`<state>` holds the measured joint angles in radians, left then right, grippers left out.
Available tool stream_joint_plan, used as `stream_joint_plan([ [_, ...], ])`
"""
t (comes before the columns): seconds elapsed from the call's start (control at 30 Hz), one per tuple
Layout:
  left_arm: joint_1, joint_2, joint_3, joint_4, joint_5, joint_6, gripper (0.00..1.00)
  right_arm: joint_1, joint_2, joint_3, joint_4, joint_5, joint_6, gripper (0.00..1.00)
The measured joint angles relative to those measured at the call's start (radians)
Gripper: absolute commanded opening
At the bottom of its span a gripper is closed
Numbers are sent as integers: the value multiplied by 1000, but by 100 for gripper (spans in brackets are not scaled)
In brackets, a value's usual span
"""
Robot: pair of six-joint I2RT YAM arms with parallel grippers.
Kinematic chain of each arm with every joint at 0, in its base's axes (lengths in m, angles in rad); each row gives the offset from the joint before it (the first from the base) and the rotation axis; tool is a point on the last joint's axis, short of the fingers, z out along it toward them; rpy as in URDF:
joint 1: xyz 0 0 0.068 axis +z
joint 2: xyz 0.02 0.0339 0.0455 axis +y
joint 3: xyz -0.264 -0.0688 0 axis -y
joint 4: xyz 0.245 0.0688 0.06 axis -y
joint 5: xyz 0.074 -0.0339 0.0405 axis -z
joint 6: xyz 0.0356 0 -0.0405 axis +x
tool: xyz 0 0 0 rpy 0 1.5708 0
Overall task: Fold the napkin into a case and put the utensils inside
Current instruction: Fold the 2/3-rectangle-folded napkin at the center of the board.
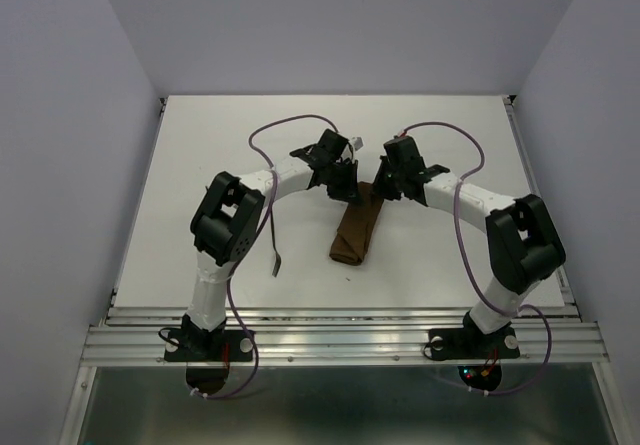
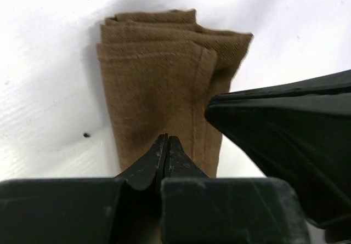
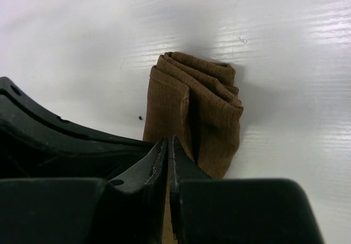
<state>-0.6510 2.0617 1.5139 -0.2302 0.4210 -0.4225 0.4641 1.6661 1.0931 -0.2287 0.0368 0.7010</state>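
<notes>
- White worktop (image 1: pixel 450 145), walled by pale panels, carries a narrow case of folded dark brown cloth (image 1: pixel 357 230), lying mid-surface.
- Left jaws are pressed together over its far end, likely to pin the layers flat.
- Right jaws are pressed together alongside; whether they nip cloth I cannot tell.
- One thin dark metal utensil (image 1: pixel 274 257) lies outside the case, near the left arm (image 1: pixel 225 225), not yet inserted.

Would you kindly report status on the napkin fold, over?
Both shut: left end effector, right end effector, at far end of folded brown cloth napkin. Grip unclear. One thin dark metal utensil lies outside, beside left arm.
</notes>
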Motion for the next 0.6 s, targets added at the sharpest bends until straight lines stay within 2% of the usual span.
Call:
stream_joint_plan([
  [0.23, 6, 32, 43, -23, -35, -5, 0, -16, 123, 44, 0, 21, 0, 5],
  [0.6, 10, 42, 47, -26, -36, -5, 0, -33, 187, 60, -2, 49, 5, 4],
])
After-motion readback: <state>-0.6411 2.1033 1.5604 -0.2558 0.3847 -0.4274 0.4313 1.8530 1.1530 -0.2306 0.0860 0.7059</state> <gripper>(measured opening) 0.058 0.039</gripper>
